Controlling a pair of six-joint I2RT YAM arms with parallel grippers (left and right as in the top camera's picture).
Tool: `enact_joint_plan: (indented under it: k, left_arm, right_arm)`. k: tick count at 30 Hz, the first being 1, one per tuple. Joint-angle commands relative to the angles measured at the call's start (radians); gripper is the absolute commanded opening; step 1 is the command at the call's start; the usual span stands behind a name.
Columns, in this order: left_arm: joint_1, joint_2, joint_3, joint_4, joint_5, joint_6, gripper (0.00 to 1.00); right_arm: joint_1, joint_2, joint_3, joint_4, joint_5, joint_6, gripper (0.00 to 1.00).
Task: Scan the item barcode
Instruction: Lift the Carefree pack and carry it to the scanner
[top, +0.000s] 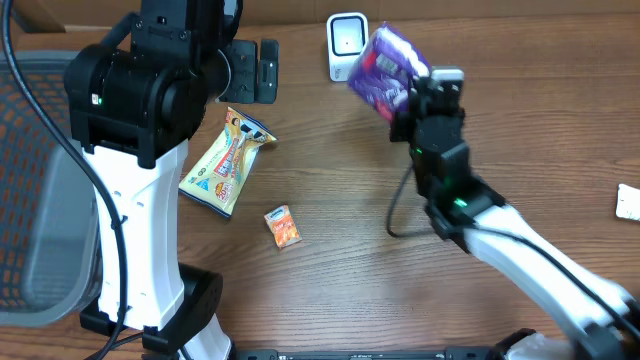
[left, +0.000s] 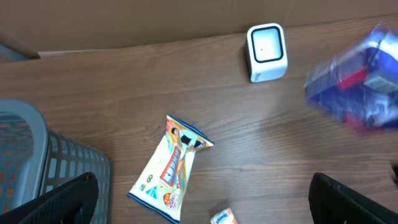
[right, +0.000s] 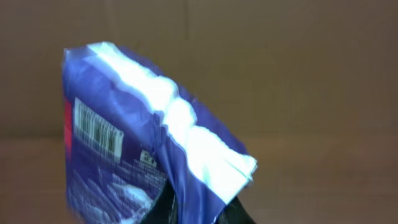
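At the far edge of the desk, I see the white scanner standing upright with its window toward the arms. The right pincer is clenched on the lower end of the purple bag and holds it tilted, clear of the desk, just right of the scanner. From overhead the bag's upper left edge overlaps the scanner's right side. In the left wrist view the bag is blurred and sits apart from the scanner. The right wrist view shows the bag's crimped white seam running diagonally, with the barcode on the left face, near the top. I cannot tell whether the barcode faces the scanner window. The left pincer is released, its fingers spread wide and holding nothing, above the desk's left half. Below it a yellow packet lies flat, and a small orange packet lies near its lower right. A grey basket stands at the left edge.
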Motion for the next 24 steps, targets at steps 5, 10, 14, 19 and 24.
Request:
enact_joint_plan:
  k: [5, 10, 14, 19, 24]
  left_arm:
    - [0.004, 0.009, -0.003, 0.001, 0.007, 0.012, 1.0]
    - [0.004, 0.009, -0.003, 0.001, 0.007, 0.012, 1.0]
    - [0.004, 0.009, -0.003, 0.001, 0.007, 0.013, 1.0]
    - [0.004, 0.009, -0.003, 0.001, 0.007, 0.013, 1.0]
    - [0.004, 0.009, -0.003, 0.001, 0.007, 0.013, 1.0]
  right_arm:
    - [-0.015, 0.407, 0.102, 0.632, 0.095, -0.951, 0.04]
    - [-0.061, 0.61, 0.264, 0.763, 0.006, -1.176, 0.04]
    - [-0.085, 0.689, 0.408, 0.774, -0.048, -1.225, 0.04]
    - [-0.101, 0.737, 0.544, 0.634, -0.177, -1.274, 0.04]
    - [-0.117, 0.786, 0.594, 0.575, -0.293, -1.39, 0.04]
